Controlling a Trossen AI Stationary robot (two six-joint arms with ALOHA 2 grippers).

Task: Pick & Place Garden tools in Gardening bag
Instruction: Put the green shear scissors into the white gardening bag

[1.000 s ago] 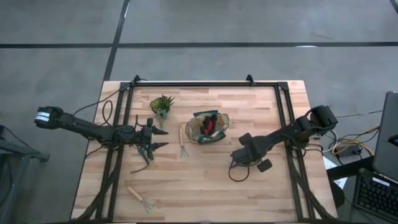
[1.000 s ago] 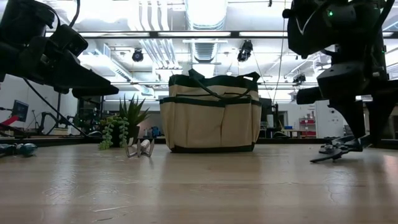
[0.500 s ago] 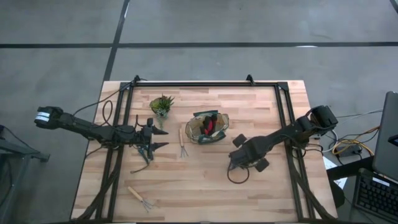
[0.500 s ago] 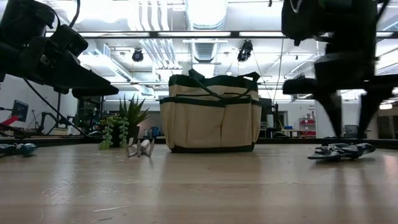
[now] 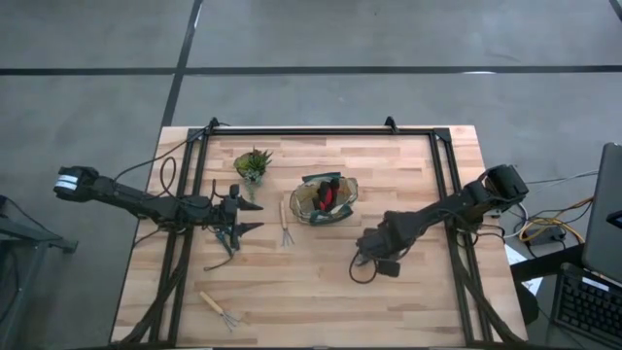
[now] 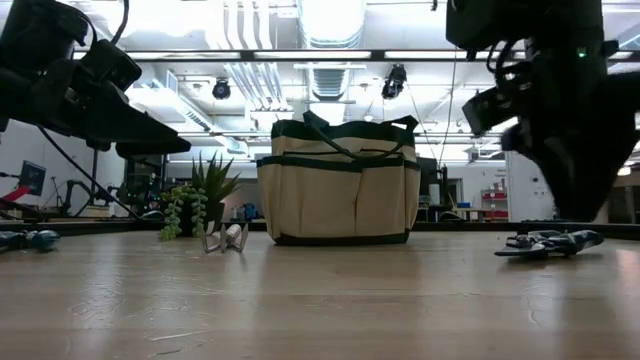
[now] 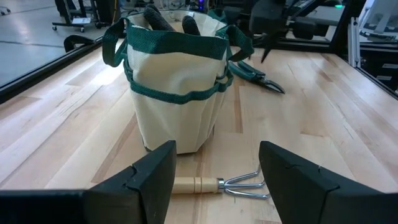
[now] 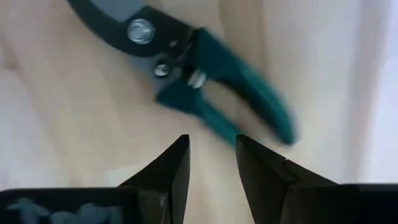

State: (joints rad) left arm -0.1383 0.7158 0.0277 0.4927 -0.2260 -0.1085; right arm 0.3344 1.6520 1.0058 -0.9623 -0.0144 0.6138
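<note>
Bag: gardening bag [image 5: 325, 200] stands upright mid-worktop, tan canvas with dark green trim, mouth open to the overhead camera.
Bag contents: red-and-black glove [image 5: 328, 197] sits inside, and dark rounded shapes poke above the rim in the left wrist view; what those are, I cannot tell.
Near fork: one wooden-handled fork [image 5: 284, 224] lies flat just beside the bag on the left arm's side, apart from it, tines pointing away from the plant.
Far fork: second fork [image 5: 220, 309] lies alone near the front edge of the worktop [image 5: 311, 301], well clear of everything.
Shears: pruning shears [image 8: 199, 81] lie flat on the wood with teal handles, right under the right arm; low view shows them resting on the surface.
Right end effector: right end effector [image 5: 375, 257] is low over the shears, fingers [image 8: 168, 171] parted narrowly, nothing between them.
Left end effector: left end effector [image 5: 243, 229] hangs above the wood between the plant and the near fork, fingers spread wide and empty, facing the bag.
Plant: small spiky plant [image 5: 252, 163] stands toward the back, near the bag, not touching.
Open room: bare wood runs wide along the front and behind the bag; a dark frame rail [image 5: 311, 131] lines the back edge.
Writing: none readable.
</note>
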